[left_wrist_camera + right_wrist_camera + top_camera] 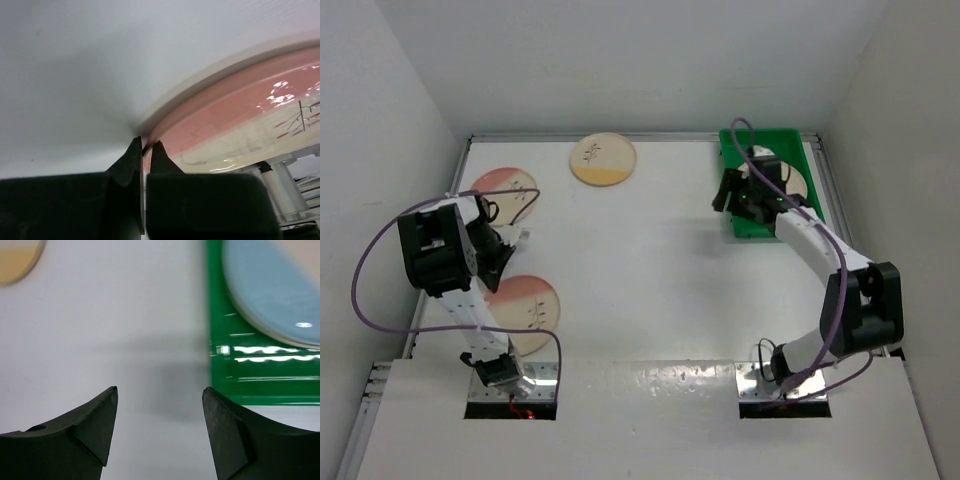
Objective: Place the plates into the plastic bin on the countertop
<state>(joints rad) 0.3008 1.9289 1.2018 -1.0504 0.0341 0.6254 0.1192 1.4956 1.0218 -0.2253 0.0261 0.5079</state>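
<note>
Far to the left of the plastic bin [745,228], my left gripper [146,145] is clamped on the rim of a pink plate [240,110], so I would lift it slowly, keep it level and clear the bin's raised rim before I let go. A second pink plate [505,185] and a yellow plate [603,160] lie on the worktop [650,270], also left of the bin, and my right gripper [160,388] hangs at the bin's left rim with jaws apart and empty. Inside the bin I see a blue plate [275,295]; if more lie under it, I cannot tell.

plain white walls [382,110] on three sides
</note>
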